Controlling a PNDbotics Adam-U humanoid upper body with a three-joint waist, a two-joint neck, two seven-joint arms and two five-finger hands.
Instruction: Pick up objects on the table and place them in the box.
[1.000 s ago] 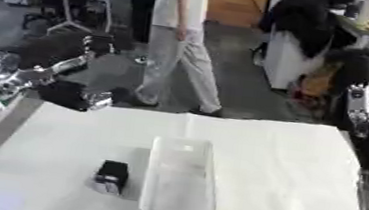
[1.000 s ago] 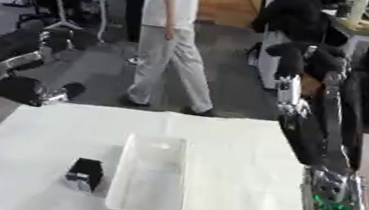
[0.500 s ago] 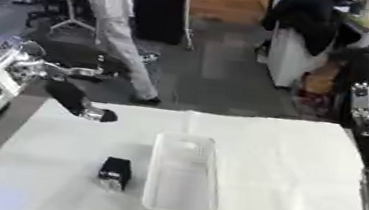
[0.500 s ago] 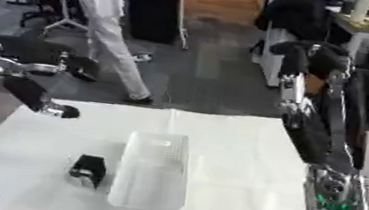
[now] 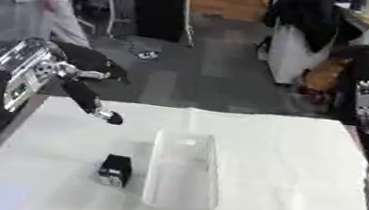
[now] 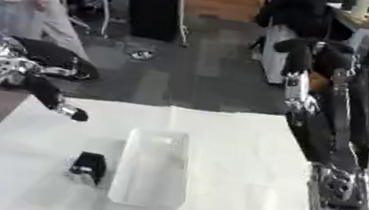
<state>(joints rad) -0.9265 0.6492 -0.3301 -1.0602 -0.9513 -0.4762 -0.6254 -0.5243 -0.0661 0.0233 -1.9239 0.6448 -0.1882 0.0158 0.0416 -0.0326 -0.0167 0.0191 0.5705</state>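
- My left hand hangs in the air over the table's far left corner; it touches nothing and holds nothing.
- Its fingers and thumb are spread open; it shows plainly at the end of my forearm.
- My right arm stands along the table's right edge; its hand is near the far right corner.
- The clear box sits near the table's middle, long side running toward me.
- A small black object lies just beside the box's left wall, apart from my hand.

One clear plastic box, one small black object, one white-covered table
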